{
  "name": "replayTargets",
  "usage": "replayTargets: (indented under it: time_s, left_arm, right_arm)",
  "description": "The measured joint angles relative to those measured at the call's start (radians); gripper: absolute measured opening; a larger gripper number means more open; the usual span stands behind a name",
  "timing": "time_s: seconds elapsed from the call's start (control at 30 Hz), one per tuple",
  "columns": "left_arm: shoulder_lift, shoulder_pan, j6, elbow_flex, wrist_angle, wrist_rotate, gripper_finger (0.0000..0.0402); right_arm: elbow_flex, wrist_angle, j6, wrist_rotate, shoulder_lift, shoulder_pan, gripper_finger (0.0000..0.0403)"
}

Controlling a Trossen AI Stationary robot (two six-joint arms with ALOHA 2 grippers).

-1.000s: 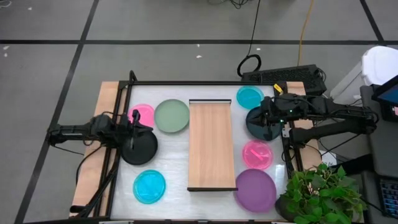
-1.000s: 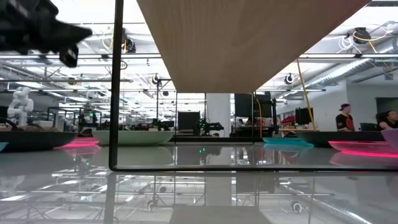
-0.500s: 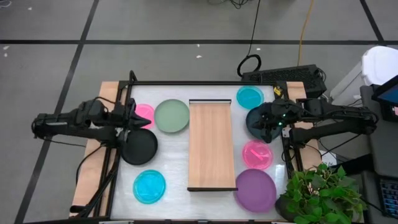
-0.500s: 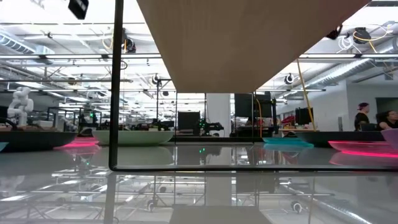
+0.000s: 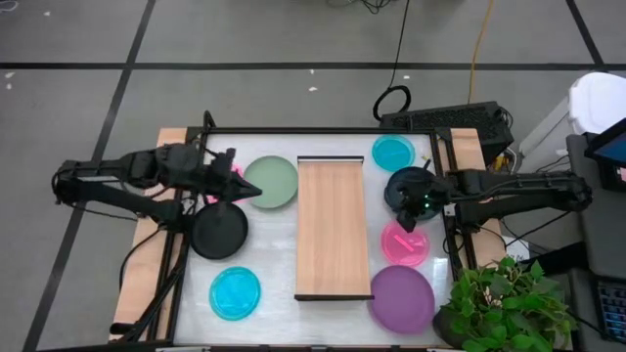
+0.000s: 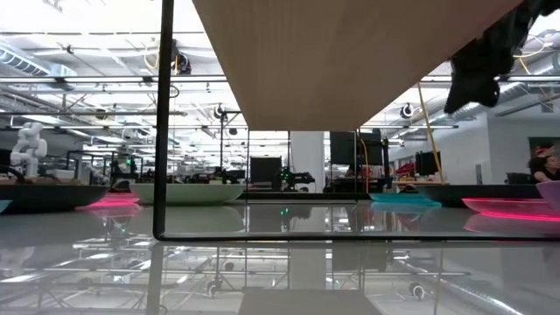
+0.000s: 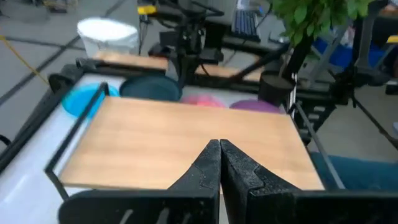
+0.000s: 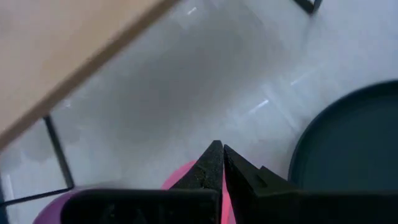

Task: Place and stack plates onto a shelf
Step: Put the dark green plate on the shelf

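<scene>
Plates lay scattered on the white table (image 5: 279, 264) to either side of the shelf (image 5: 334, 227), a long light-wood board running down the middle of the high view with a thin dark frame at its upper end. Nothing rested on the board. Left of it sat the sage-green plate (image 5: 271, 182) near the upper centre, a pink plate (image 5: 221, 180) just beside it and largely covered by the left arm, a black plate (image 5: 218, 232) below those, and a cyan-blue plate (image 5: 235, 292) toward the lower left. Right of the board were a second cyan-blue plate (image 5: 392, 152) at the top, a dark plate (image 5: 409, 188) under the right arm, a second pink plate (image 5: 402, 244) below it, and the purple plate (image 5: 402, 299) at the lower right.

The left gripper (image 5: 246, 187) hung over the left edge of the sage-green plate, its fingers (image 7: 208, 163) pressed together and holding nothing, facing across the bare board in the left wrist view. The right gripper (image 5: 406, 224) hovered between the dark plate and the pink plate beneath it, with its fingers (image 8: 213, 159) also together and empty; the right wrist view showed pink just past the tips and the dark plate's rim (image 8: 348, 155) to one side.
</scene>
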Motion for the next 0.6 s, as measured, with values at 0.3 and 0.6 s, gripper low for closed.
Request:
replayTargets:
  time_s: [0.3, 0.6]
  left_arm:
    - [0.104, -0.043, 0.025, -0.048, -0.046, -0.002, 0.0003]
    - [0.184, -0.080, 0.038, -0.143, 0.134, -0.077, 0.0003]
  right_arm:
    - [-0.074, 0.041, 0.105, 0.030, 0.052, 0.000, 0.0000]
    - [-0.074, 0.076, 0.146, 0.058, 0.170, -0.016, 0.0000]
